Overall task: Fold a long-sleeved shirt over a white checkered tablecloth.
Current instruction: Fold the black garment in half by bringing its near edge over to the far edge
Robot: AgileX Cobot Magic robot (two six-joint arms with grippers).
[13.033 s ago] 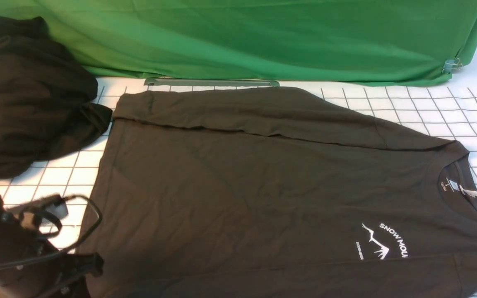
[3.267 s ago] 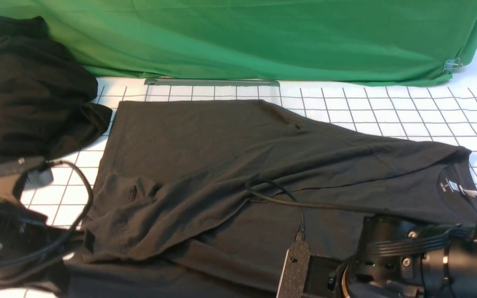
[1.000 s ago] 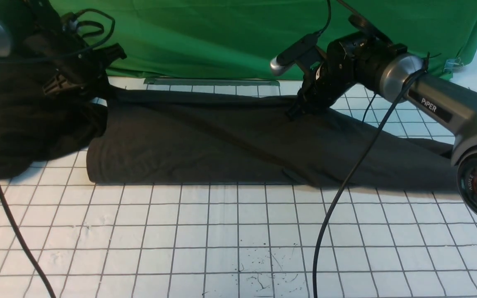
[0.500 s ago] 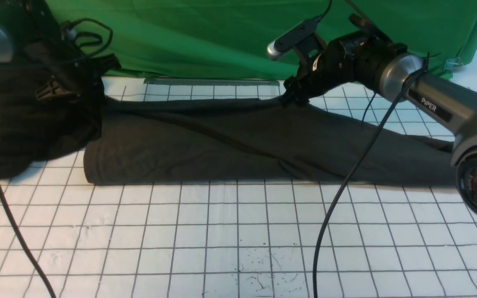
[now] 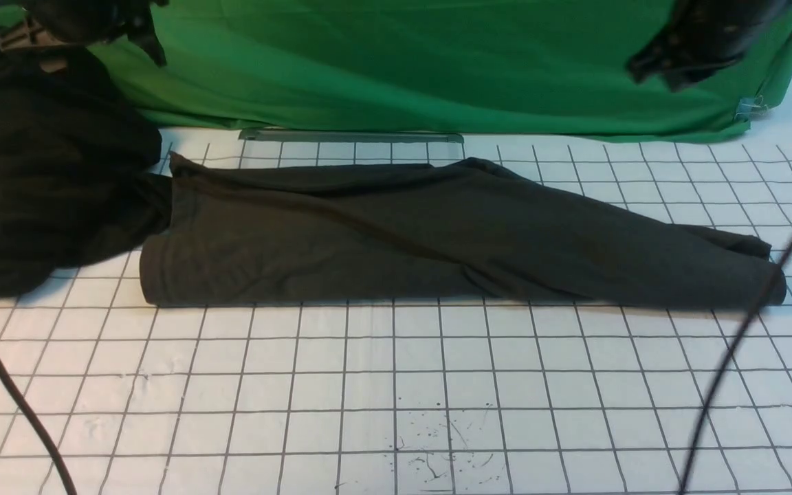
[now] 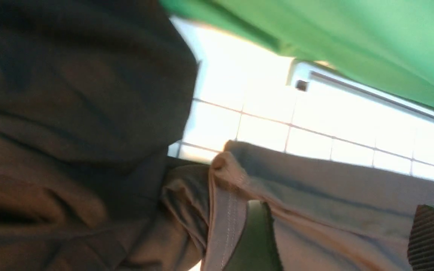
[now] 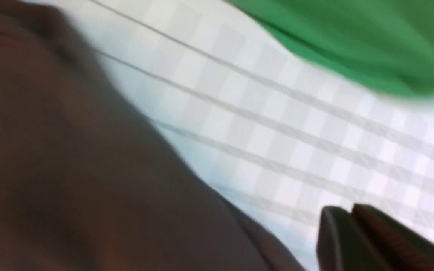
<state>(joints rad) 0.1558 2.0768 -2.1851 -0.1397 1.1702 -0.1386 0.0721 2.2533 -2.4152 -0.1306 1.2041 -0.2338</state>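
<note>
— Now that the fold has been let go, what's changed?
— Nearest, the white checkered tablecloth (image 5: 396,385) lies bare. Beyond it, the dark charcoal long-sleeved shirt (image 5: 396,234) lies released, a long folded band against the black cloth heap (image 5: 38,172); its chest print, visible earlier, is hidden.
— Grippers?
— The left gripper (image 6: 341,229) gapes and the right gripper (image 7: 343,214) is pinched empty, both high before the green cloth (image 5: 396,69). A crosswise fold likely comes next.

On my feed I count one long-sleeved shirt (image 5: 437,234), one white checkered tablecloth (image 5: 368,385) over the surface, one green cloth (image 5: 403,62) and one black heap of cloth (image 5: 38,172). Two arms show: the left arm (image 5: 73,20) and the right arm (image 5: 705,34). I also count two cables, a left cable (image 5: 4,385) and a right cable (image 5: 733,357), plus one metal strip (image 5: 351,136) and one binder clip (image 5: 750,108).
</note>
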